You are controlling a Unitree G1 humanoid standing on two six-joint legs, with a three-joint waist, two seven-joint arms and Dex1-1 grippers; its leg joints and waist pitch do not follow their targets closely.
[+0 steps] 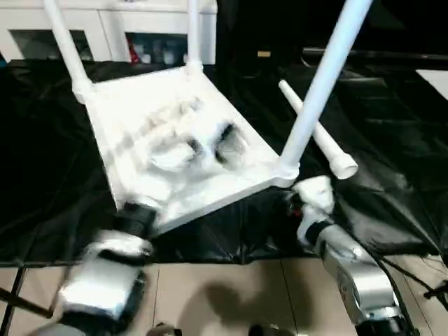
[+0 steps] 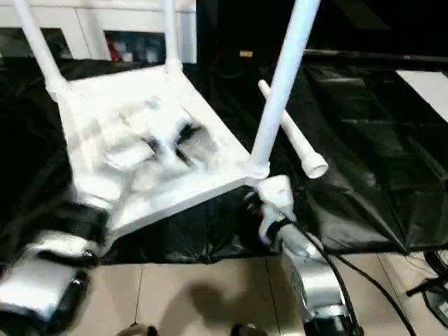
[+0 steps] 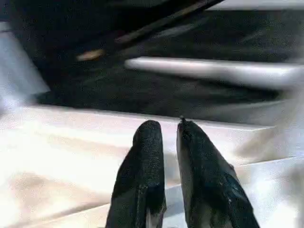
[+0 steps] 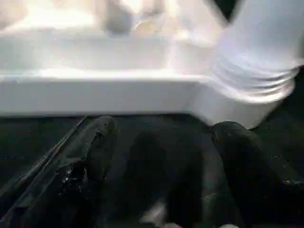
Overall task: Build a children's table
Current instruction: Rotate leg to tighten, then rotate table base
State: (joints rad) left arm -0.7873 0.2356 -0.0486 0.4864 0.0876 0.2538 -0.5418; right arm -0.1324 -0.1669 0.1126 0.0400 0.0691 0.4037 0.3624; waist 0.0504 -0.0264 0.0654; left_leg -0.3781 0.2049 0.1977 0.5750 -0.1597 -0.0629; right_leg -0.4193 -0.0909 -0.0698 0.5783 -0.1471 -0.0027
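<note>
The white tabletop lies upside down and tilted on black sheeting spread over a work table, ribbed underside up, three white legs rising from its corner sockets. The right gripper sits just beside the near corner socket, its jaws spread wide and empty, dark sheeting between them and the tabletop's near edge just ahead. A fourth leg lies loose on the sheeting beyond that corner, well clear of the jaws. The left gripper hovers over the tabletop, jaws nearly together with a slim gap, grasping nothing, the pale underside beneath them. Tan floor tiles run along the sheeting's near border. A white cabinet stands behind.
</note>
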